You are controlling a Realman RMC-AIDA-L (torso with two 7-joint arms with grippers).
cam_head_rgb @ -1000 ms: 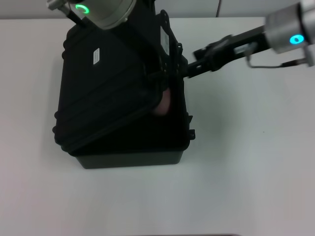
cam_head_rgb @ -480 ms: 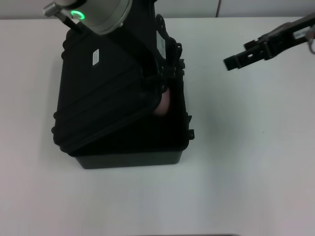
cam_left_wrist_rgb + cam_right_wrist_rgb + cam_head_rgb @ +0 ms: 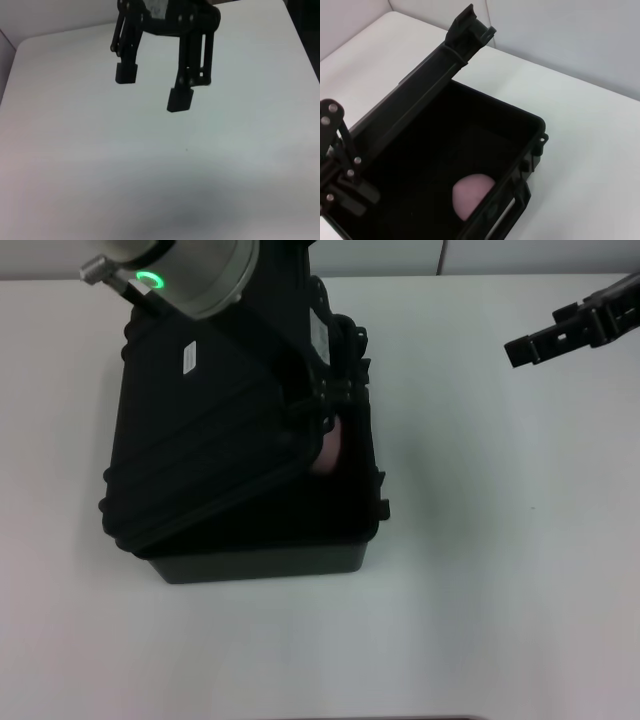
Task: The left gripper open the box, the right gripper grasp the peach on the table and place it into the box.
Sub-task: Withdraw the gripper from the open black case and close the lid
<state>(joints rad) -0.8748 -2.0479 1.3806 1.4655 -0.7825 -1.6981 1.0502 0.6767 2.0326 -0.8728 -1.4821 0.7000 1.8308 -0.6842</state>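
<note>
The left pincer (image 3: 318,398) props the box (image 3: 240,530) lid; slipping would slam it on the peach (image 3: 330,448). The right pincer (image 3: 530,343), upper right, gapes empty.

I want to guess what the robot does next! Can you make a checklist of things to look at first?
1. Peach inside the box: ok.
2. Lid propped up by the left gripper: ok.
3. Right gripper away from the box, over the table: ok.
4. Right gripper empty, fingers apart: ok.
5. Nothing but the left gripper in the lid's closing path: ok.
</note>
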